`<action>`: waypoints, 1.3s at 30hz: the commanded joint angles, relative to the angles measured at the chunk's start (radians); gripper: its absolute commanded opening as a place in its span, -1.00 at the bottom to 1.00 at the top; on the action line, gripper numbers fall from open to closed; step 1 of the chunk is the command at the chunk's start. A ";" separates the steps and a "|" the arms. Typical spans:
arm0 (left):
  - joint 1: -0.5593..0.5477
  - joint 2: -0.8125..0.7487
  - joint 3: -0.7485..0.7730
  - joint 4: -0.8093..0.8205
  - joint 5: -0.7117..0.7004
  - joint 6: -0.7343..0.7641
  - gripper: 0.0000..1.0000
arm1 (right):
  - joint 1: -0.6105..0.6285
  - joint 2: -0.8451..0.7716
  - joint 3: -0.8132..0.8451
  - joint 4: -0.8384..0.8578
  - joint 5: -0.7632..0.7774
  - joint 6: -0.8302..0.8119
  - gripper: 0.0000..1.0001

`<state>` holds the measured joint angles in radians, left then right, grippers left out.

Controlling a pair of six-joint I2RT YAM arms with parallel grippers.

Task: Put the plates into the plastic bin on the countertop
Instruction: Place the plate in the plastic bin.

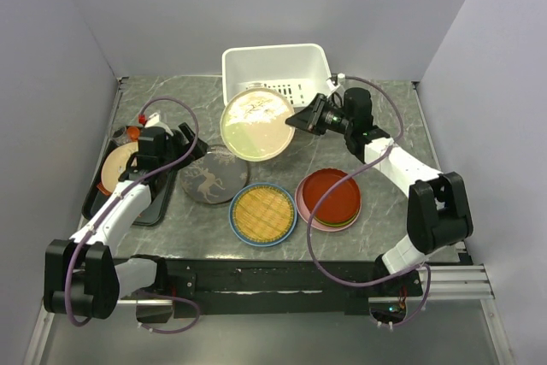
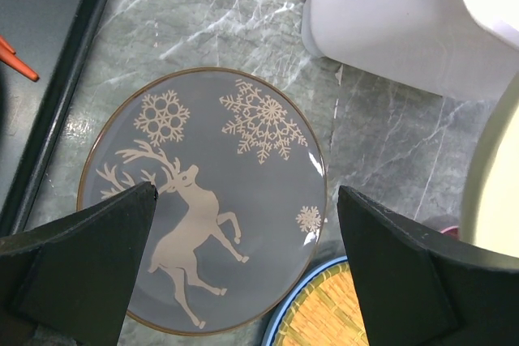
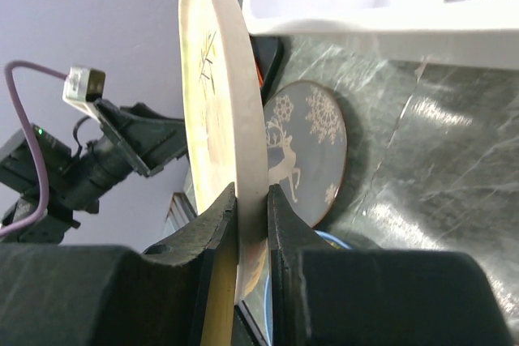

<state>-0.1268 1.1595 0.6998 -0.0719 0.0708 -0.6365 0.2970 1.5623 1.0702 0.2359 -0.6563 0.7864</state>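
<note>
Your right pincer (image 3: 251,196) is clamped on the rim of the cream leaf-sprig plate (image 1: 255,123), one finger on each face. It holds the plate off the desk, face up and somewhat tilted. In the top view the plate hangs just in front of the white plastic bin (image 1: 275,49), its upper edge overlapping the bin's near wall. It is not inside. The bin stands at the far side of the marble-look desk (image 1: 389,117).

Your left pincer (image 2: 246,196) is spread wide with nothing between its fingers, hovering over the grey reindeer plate (image 2: 203,200). That plate lies flat on the desk beside the black tray (image 1: 158,203), and a peach plate (image 1: 115,167) sits on the tray.

Nearer the arm bases, a blue plate (image 1: 232,215) carrying a yellow woven disc (image 1: 263,211) lies just beside the reindeer plate. To its right a red plate (image 1: 329,194) lies on top of others, with pink and green edges showing under it.
</note>
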 commanded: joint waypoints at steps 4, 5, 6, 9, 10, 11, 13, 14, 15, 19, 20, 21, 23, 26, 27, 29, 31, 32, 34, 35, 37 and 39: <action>-0.004 0.003 0.015 0.030 0.023 0.024 0.99 | -0.027 0.022 0.158 0.140 -0.057 0.056 -1.00; -0.004 0.005 0.015 0.030 0.024 0.026 0.99 | -0.029 0.027 0.178 0.135 -0.060 0.059 -1.00; -0.004 0.006 0.015 0.030 0.026 0.026 0.99 | -0.032 0.031 0.188 0.134 -0.062 0.059 -1.00; -0.004 0.009 0.017 0.032 0.030 0.023 0.99 | -0.039 0.059 0.224 0.129 -0.063 0.060 -1.00; -0.004 0.009 0.017 0.032 0.030 0.023 0.99 | -0.039 0.064 0.232 0.129 -0.063 0.068 -1.00; -0.004 0.011 0.018 0.034 0.032 0.024 0.99 | -0.044 0.068 0.249 0.131 -0.063 0.068 -1.00; -0.004 0.011 0.018 0.030 0.030 0.027 0.99 | -0.048 0.081 0.273 0.129 -0.066 0.073 -1.00; -0.004 0.011 0.020 0.030 0.029 0.028 0.99 | -0.050 0.085 0.283 0.126 -0.065 0.074 -1.00; -0.004 0.011 0.020 0.030 0.030 0.028 0.99 | -0.050 0.090 0.292 0.123 -0.065 0.074 -1.00; -0.004 0.014 0.018 0.038 0.035 0.024 0.99 | -0.059 0.120 0.350 0.115 -0.062 0.076 -1.00; -0.004 0.017 0.018 0.038 0.037 0.024 0.99 | -0.059 0.128 0.361 0.115 -0.062 0.079 -1.00; -0.004 0.020 0.020 0.040 0.038 0.024 0.99 | -0.058 0.142 0.370 0.115 -0.063 0.083 -1.00; -0.004 0.025 0.020 0.043 0.044 0.023 0.99 | -0.064 0.156 0.396 0.118 -0.065 0.089 -1.00; -0.004 0.028 0.017 0.050 0.049 0.023 0.99 | -0.065 0.179 0.428 0.121 -0.065 0.097 -1.00; -0.004 0.028 0.012 0.053 0.050 0.021 0.99 | -0.067 0.192 0.435 0.121 -0.065 0.099 -1.00; -0.004 0.031 0.007 0.061 0.057 0.021 0.99 | -0.068 0.208 0.468 0.108 -0.063 0.097 -1.00; -0.004 0.035 0.006 0.063 0.057 0.020 0.99 | -0.071 0.234 0.509 0.083 -0.060 0.088 -1.00; -0.004 0.037 0.006 0.063 0.060 0.020 0.99 | -0.075 0.248 0.520 0.080 -0.062 0.088 -1.00; -0.004 0.043 0.006 0.064 0.060 0.020 0.99 | -0.078 0.262 0.550 0.079 -0.054 0.093 -1.00; -0.004 0.045 0.006 0.063 0.061 0.020 0.99 | -0.081 0.275 0.559 0.079 -0.055 0.093 -1.00; -0.004 0.052 0.004 0.064 0.064 0.018 0.99 | -0.084 0.291 0.586 0.077 -0.048 0.102 -1.00; -0.004 0.058 0.001 0.064 0.067 0.018 0.99 | -0.090 0.323 0.629 0.066 -0.045 0.099 -1.00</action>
<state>-0.1272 1.2083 0.6998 -0.0486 0.1165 -0.6220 0.2253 1.8786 1.5558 0.1810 -0.6865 0.8360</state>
